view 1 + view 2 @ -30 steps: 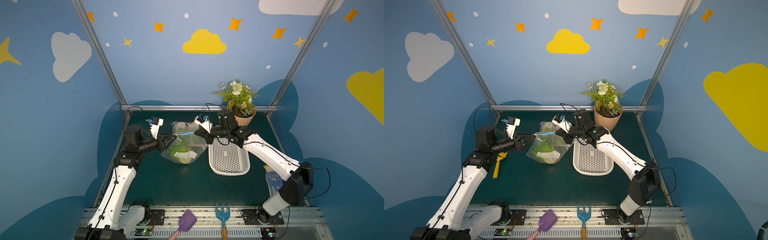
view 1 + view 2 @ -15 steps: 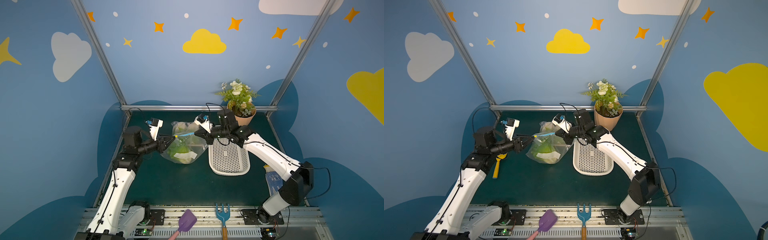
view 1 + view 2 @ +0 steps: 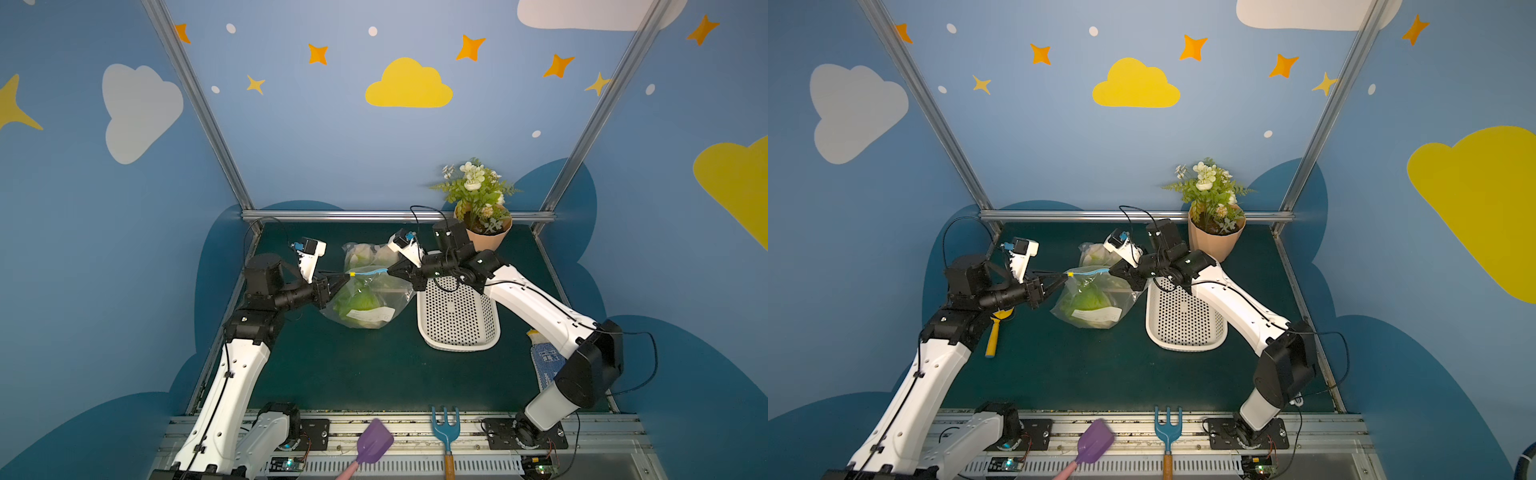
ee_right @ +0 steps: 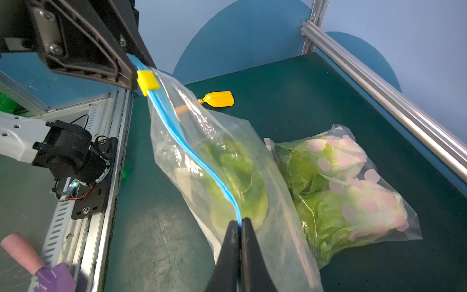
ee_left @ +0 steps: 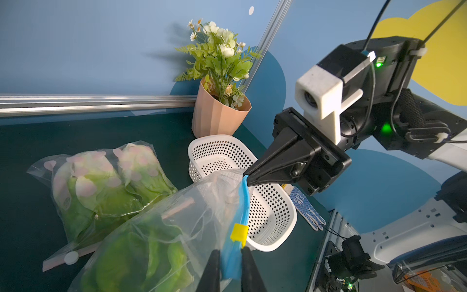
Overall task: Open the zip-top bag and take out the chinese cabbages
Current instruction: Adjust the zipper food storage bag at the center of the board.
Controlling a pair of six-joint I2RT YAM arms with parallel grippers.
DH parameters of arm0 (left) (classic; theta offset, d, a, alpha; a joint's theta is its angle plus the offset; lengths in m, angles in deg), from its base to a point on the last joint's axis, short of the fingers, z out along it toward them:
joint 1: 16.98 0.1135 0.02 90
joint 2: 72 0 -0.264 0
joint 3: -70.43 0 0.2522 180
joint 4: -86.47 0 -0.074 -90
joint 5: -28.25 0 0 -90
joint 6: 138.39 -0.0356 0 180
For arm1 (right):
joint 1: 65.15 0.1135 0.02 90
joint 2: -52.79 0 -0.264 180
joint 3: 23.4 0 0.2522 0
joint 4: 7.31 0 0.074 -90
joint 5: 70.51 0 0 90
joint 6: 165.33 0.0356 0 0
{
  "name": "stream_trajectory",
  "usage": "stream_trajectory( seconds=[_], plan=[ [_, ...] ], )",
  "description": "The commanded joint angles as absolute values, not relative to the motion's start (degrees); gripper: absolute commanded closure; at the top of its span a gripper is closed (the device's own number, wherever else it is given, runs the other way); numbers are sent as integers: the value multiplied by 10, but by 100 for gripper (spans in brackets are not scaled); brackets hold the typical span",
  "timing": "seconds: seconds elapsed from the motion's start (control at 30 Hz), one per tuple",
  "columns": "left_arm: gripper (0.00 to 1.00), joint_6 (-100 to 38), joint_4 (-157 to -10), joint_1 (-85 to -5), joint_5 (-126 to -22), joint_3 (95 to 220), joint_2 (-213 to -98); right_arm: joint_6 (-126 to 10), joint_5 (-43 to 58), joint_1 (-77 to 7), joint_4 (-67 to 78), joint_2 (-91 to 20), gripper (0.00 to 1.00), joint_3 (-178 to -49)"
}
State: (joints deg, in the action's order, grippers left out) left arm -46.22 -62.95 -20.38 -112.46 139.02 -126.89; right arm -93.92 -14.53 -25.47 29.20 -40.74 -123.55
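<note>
Narrowing from a clearly wider stance a second back, and now clamped with the left gripper (image 5: 230,250) onto the blue zip strip (image 4: 177,131) just beside the yellow slider (image 4: 147,79), pads (image 5: 249,265) against both faces of the strip in the left wrist view. Pinching the far end of that same strip with the right gripper (image 4: 238,222), jaws tight together, much as before. Holding the zip-top bag (image 3: 365,299) stretched between both arms, belly down on the dark green mat (image 3: 353,374), mouth not yet opened. Keeping the chinese cabbages (image 5: 141,252) sealed inside, green leaves pressed against clear film. Judged ready for working the slider along the taut strip, though gripped on the strip rather than the slider itself, so likely needing a regrasp or a steady counter-pull. Lying just behind: a second, pink-dotted bag (image 4: 348,189) of green heads. Standing just beside: a white perforated basket (image 3: 457,316), with a potted plant (image 3: 484,241) at the rear. All around, blue walls painted with clouds and stars.
</note>
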Motion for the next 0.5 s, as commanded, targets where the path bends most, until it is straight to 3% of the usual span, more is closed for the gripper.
stream_trajectory(
  seconds=[0.0, 0.1, 0.23, 0.37, 0.47],
  plan=[
    [86, -472, -626, -205, -1146, 1393, -1261, -945, -172, -252, 315, -416, 87, -1259],
    [90, -464, -632, -205, -1147, 1392, -1264, -947, -173, -248, 315, -417, 77, -1263],
    [92, -459, -635, -205, -1147, 1392, -1269, -952, -168, -235, 302, -413, 44, -1262],
    [92, -458, -639, -205, -1150, 1391, -1269, -971, -135, -214, 287, -407, 36, -1259],
    [90, -457, -639, -205, -1152, 1391, -1270, -983, -117, -204, 276, -406, 35, -1260]
  ],
)
